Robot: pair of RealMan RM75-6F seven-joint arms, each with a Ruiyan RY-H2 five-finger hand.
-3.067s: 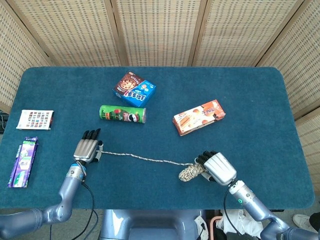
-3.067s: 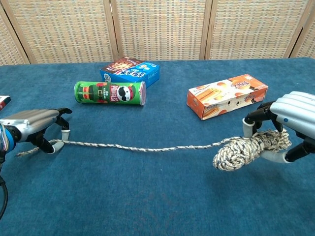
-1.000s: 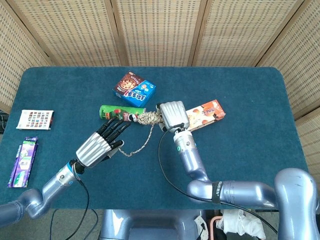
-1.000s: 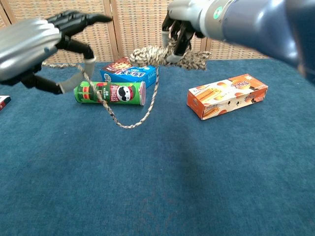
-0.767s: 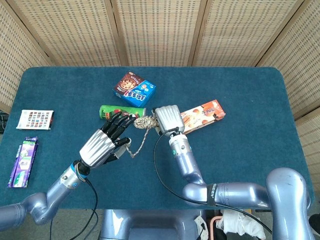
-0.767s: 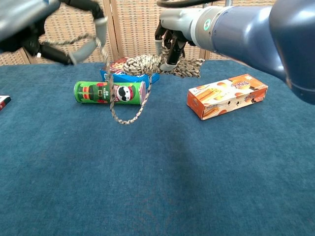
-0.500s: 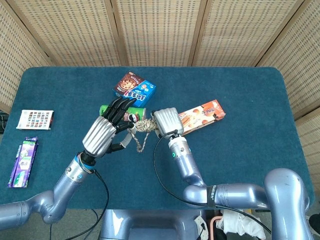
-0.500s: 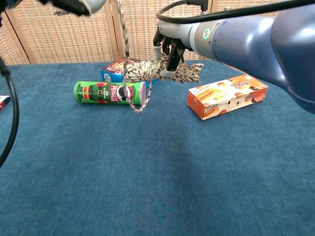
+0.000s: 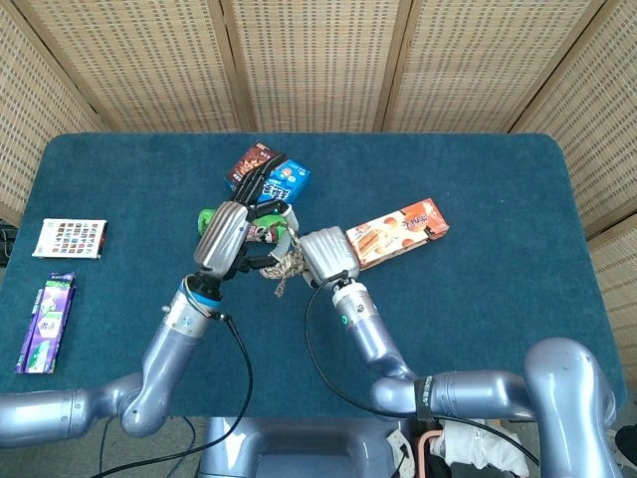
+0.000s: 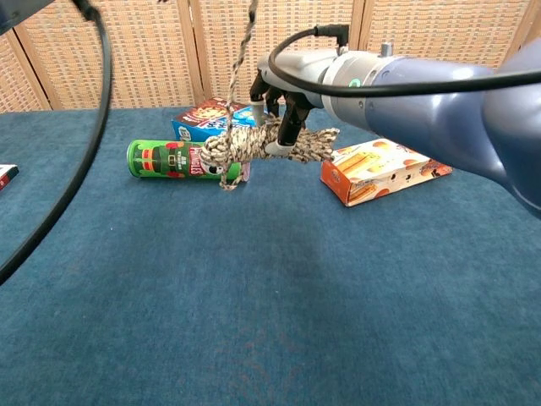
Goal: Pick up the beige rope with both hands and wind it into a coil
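Note:
The beige rope (image 10: pixel 264 145) is wound into a thick bundle held in the air over the table's middle. My right hand (image 10: pixel 282 98) grips the bundle from above; in the head view my right hand (image 9: pixel 328 257) covers most of it, with some rope (image 9: pixel 284 265) showing at its left. A single strand (image 10: pixel 240 52) rises from the bundle out of the top of the chest view. My left hand (image 9: pixel 235 233) is raised right beside the right one, holding that strand between thumb and fingers. A short loop hangs under the bundle.
A green chip can (image 10: pixel 173 159) lies behind the bundle, with a blue-and-brown box (image 10: pixel 213 119) beyond it. An orange box (image 10: pixel 385 169) lies to the right. A card (image 9: pixel 70 237) and a purple pack (image 9: pixel 48 321) lie at the blue table's (image 9: pixel 498 329) left edge.
My left hand has risen and moved in close to the right hand, carrying the strand up. The hanging loop has shortened and the bundle has risen and grown.

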